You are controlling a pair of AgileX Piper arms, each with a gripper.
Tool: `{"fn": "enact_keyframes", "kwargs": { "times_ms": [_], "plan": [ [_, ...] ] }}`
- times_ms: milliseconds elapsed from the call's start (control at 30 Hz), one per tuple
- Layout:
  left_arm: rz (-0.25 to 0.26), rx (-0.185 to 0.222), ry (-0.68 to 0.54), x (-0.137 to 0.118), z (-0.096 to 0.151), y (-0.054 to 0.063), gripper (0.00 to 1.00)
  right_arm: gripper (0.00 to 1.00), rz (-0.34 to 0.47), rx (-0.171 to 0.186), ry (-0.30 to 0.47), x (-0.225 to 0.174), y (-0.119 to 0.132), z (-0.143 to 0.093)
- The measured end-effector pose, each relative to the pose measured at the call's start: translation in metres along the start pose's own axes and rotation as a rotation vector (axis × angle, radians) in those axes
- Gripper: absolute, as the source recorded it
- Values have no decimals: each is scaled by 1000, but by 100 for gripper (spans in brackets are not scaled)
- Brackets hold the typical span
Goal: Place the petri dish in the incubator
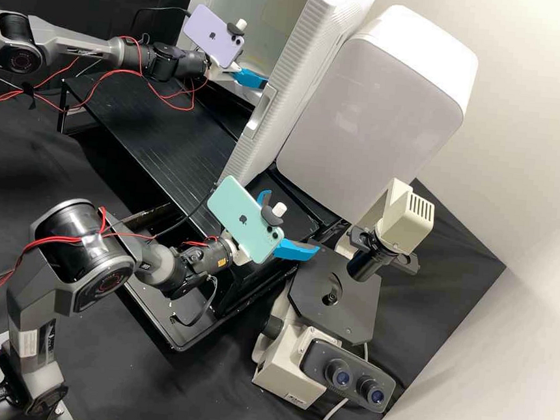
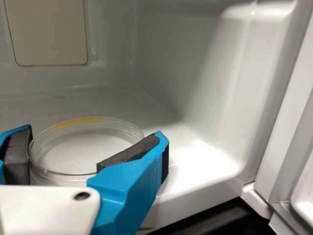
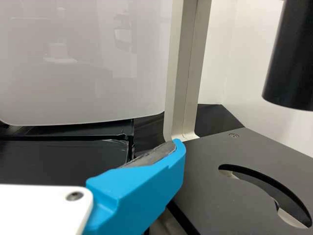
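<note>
A clear round petri dish [image 2: 73,147] with a yellow mark on its rim sits low inside the white incubator [image 2: 210,93], on or just above its floor. My left gripper [image 2: 85,152] is shut on the dish, one dark pad on each side. In the high view the left gripper [image 1: 251,78] reaches into the incubator's opening behind its open door [image 1: 299,68]. My right gripper [image 1: 290,225] is open and holds nothing. It hangs at the edge of the microscope stage [image 3: 230,171], with one blue finger [image 3: 146,169] over it.
A microscope [image 1: 320,344] stands at the front right beside the incubator body [image 1: 381,101]. A black ribbed shelf [image 1: 162,134] runs between the two arms. Red cables [image 1: 166,95] trail from the left arm. A white wall closes off the right side.
</note>
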Motion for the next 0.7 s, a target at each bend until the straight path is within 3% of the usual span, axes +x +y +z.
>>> {"fn": "enact_keyframes", "kwargs": {
  "times_ms": [133, 167, 700],
  "plan": [
    [-6, 24, 0, 1, -3, -2, 0, 100, 0, 0, 0, 0, 0, 0],
    [-6, 23, 0, 1, -4, -2, 100, 100, 0, 0, 0, 0, 0, 0],
    [-15, 29, -19, 4, -12, -2, 100, 100, 0, 0, 0, 0, 0, 0]
  ]
}}
